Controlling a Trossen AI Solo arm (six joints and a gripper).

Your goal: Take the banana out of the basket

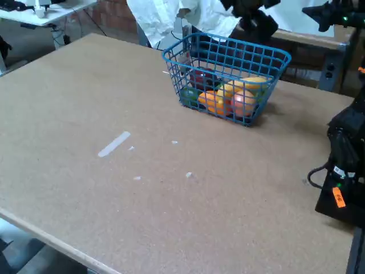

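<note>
The blue wire-mesh basket (171, 56) stands on the far part of the table, right of centre. Several fruits are piled inside it. The banana (255, 81) shows as a yellow curve lying on the pile toward the basket's right end, partly masked by the mesh. Below it are a round orange fruit (211, 101), a pinkish fruit (244, 101), and a yellow-green one (228, 90). A dark shape that looks like my gripper (252, 20) hangs just behind and above the basket's far rim, cut off by the frame's top edge. Its fingers show.
The arm's black base (345, 171) with cables and an orange tag sits at the table's right edge. A strip of tape (114, 143) and small white scraps lie on the brown tabletop (85, 103). White cloth (165, 17) hangs behind the basket.
</note>
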